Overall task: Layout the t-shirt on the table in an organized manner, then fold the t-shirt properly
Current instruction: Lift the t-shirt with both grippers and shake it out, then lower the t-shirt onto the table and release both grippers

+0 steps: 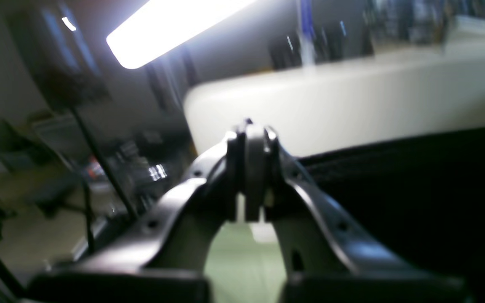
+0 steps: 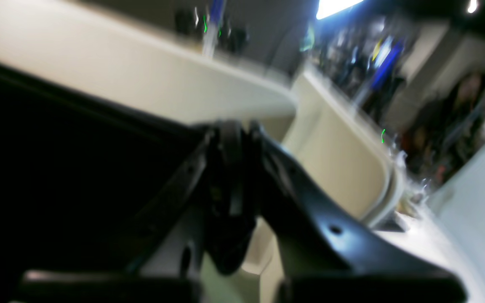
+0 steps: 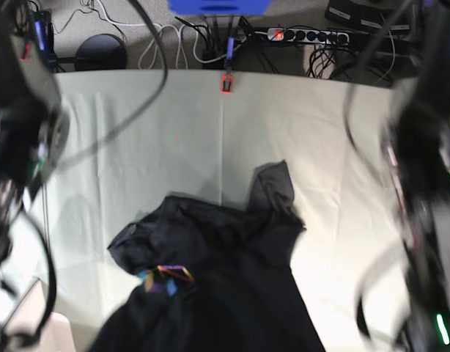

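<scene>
Closest to your base camera is the t-shirt [image 3: 225, 279], a dark bunched heap on the near half of the tabletop [image 3: 137, 125], running off the bottom edge of that view. One sleeve or corner sticks up toward the far side, just right of the crease line down the middle of the cloth. You can see a small patch of the rainbow print [image 3: 170, 277] peeking out on the heap's left part, near a fold. The rest of the pale green cloth around it is bare, with a red clamp [image 3: 226, 82] at the far edge and a power strip [image 3: 302, 34] and cables on the floor behind.

Going left to right in that base view: your left arm is the blurred dark shape down the left edge, and your right arm is the blurred one down the right edge. Neither hand shows up clearly there.

Your wrist views are pretty smeared, but they do the job. Your right hand [image 2: 232, 168] has its fingers pressed together, and there's dark fabric bunched between and below the tips, with a big black sheet of shirt filling the left of that view, so it's pinching the t-shirt. Your left hand [image 1: 253, 168] is also pressed together, fingers meeting at the tips, with the black edge of the shirt running off to its right. Whether fabric is actually caught between those fingers I can't tell.
</scene>
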Available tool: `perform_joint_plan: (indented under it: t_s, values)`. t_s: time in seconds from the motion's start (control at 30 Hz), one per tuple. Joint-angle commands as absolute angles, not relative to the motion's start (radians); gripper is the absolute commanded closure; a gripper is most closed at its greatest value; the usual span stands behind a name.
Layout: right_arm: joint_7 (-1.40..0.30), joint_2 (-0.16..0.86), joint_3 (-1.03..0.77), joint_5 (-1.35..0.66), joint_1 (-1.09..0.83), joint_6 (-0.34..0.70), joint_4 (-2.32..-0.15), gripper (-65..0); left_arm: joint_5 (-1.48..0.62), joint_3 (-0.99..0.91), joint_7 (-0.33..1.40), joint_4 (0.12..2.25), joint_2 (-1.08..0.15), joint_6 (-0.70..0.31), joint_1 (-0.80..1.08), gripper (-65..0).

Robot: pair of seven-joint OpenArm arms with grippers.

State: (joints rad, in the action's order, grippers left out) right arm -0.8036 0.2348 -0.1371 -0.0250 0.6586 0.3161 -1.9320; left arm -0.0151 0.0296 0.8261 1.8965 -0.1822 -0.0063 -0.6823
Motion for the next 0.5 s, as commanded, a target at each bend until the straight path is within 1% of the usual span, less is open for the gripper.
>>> perform_joint_plan:
  t_s: [0.0,0.13,0.23,0.37,0.47]
  values:
    - [-0.771,0.243,-0.166,-0.005,0.671,0.298,-1.952,0.0,-0.001,0.028,0.797,1.942,-0.157,-0.001,-0.679,-0.1]
    - [-0.722,0.248,-0.234,-0.005,0.565,0.298,-1.952,0.0,0.001,0.028,0.809,2.005,-0.047,-0.002,-0.522,-0.1]
    - [-0.653,0.285,-0.286,-0.005,0.466,0.298,-1.954,0.0,0.001,0.028,0.809,2.012,0.012,-0.002,-0.426,-0.1]
    - [-0.602,0.295,-0.332,-0.005,0.375,0.298,-1.954,0.0,0.001,0.028,0.806,2.014,0.053,-0.002,-0.357,-0.1]
    - [-0.578,0.295,-0.361,-0.005,0.311,0.300,-1.968,0.0,0.001,0.021,0.800,2.006,0.051,-0.002,-0.361,-0.1]
